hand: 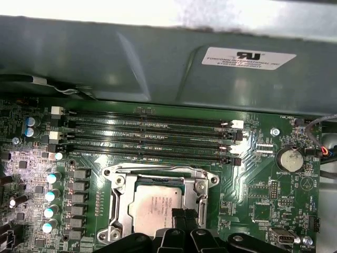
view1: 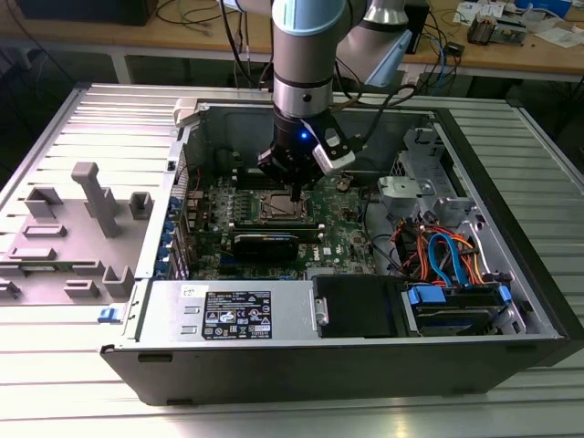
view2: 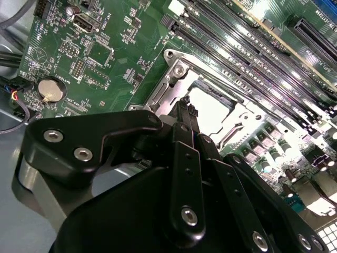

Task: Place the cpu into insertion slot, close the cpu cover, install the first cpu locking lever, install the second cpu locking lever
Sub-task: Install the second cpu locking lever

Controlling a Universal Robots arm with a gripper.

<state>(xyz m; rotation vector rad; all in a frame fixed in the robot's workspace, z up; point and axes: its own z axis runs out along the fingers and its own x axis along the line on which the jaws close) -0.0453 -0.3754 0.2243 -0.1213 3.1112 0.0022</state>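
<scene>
So the cpu [hand: 158, 204] is sitting flat in the insertion slot [hand: 118, 208], grey lid up, right under the fingertips and just ahead of them in both wrist views. It looks seated and square to the socket rim, as far as I can tell. The cpu cover [hand: 201, 191] looks like it's down around the chip already, silvery frame with the chip showing through the window, but I honestly can't tell if it's fully flat or whether either lever is latched.

The gripper [view2: 185, 105] has its fingers pressed together into one narrow point, nothing pinched between them, tip hovering at or right on the chip's near edge. Contact or a hair above? Can't call it.

Handling guess: the chip is light, rigid and smooth on top, so it'd slide if poked sideways. The fragile part is underneath, the contacts in the socket, so any push should go straight down and gentle, never dragging. The cover is thin stiff sheet metal on a hinge; better to press on the frame edge than through the window. Levers are springy wire, I'd expect them to fight back and want to slip off a smooth fingertip.

Outward from the jaws: the memory slots [hand: 147, 134] beyond the socket, a coin battery [hand: 289, 158] off to one side, all inside the open computer case [view1: 511, 301].
</scene>
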